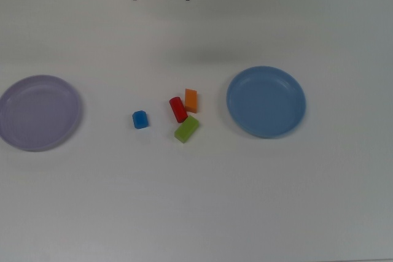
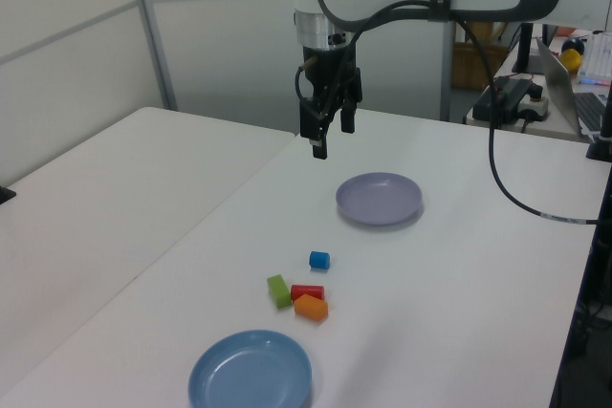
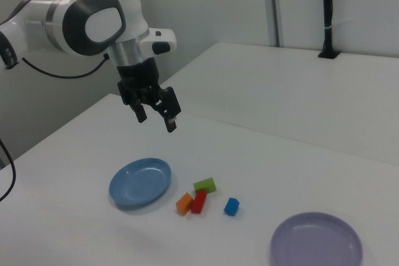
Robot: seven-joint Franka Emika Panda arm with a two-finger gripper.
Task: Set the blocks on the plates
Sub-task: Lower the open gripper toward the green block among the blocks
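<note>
White table point(image 1: 196, 213) under everything, second white table point(image 2: 86, 198) butted against it on left view's left. I see laptop point(image 2: 574, 93) and black power brick point(image 2: 512, 95) at left view's far right. Black cable point(image 2: 516, 188) trails across table. Black post point(image 3: 326, 10) stands at right view's back.

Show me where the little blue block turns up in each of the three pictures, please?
Top view: the blue block lies left of centre, apart from the other blocks.
Left view: it sits near the middle, between the lavender plate and the cluster.
Right view: it is low, centre-right.
Shared landmark: the red block, its nearest neighbour in every view.
</note>
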